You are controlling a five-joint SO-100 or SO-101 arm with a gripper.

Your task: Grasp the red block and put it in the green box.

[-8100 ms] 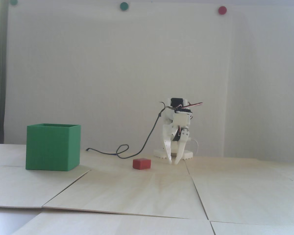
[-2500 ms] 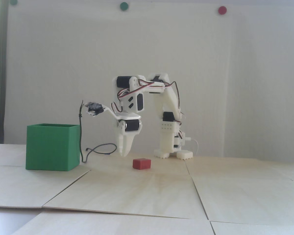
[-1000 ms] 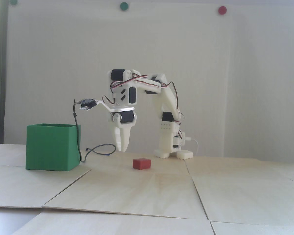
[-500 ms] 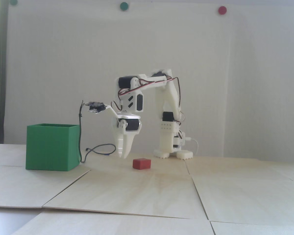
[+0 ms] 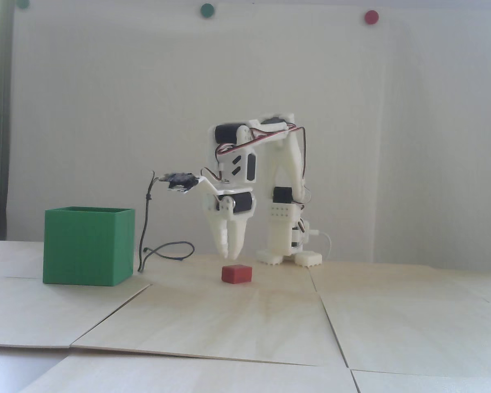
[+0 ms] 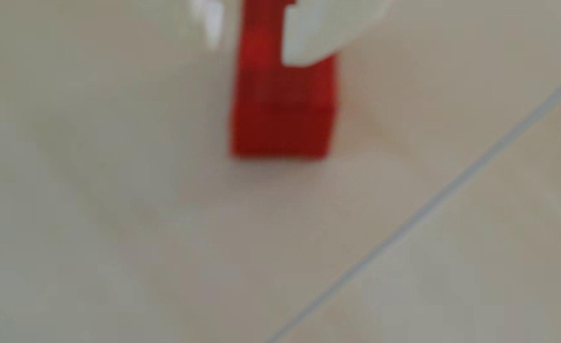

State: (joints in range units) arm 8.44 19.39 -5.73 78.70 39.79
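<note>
The red block (image 5: 237, 274) lies flat on the pale wooden table, right of the green box (image 5: 88, 245), which stands open-topped at the left. My white gripper (image 5: 229, 256) points down and hangs just above the block's left part, clear of it. In the blurred wrist view the block (image 6: 282, 125) sits at top centre. The gripper (image 6: 251, 49) is open, with one fingertip (image 6: 211, 26) left of the block and the other over its right part. Nothing is held between them.
A dark cable (image 5: 167, 250) hangs from the wrist camera and loops on the table between box and block. The arm's base (image 5: 288, 257) stands behind the block. Panel seams (image 5: 329, 323) cross the table. Round dots (image 5: 371, 16) are stuck on the wall.
Over the last second the gripper swung right, from beside the cable loop to just above the red block. The block and the box have not moved.
</note>
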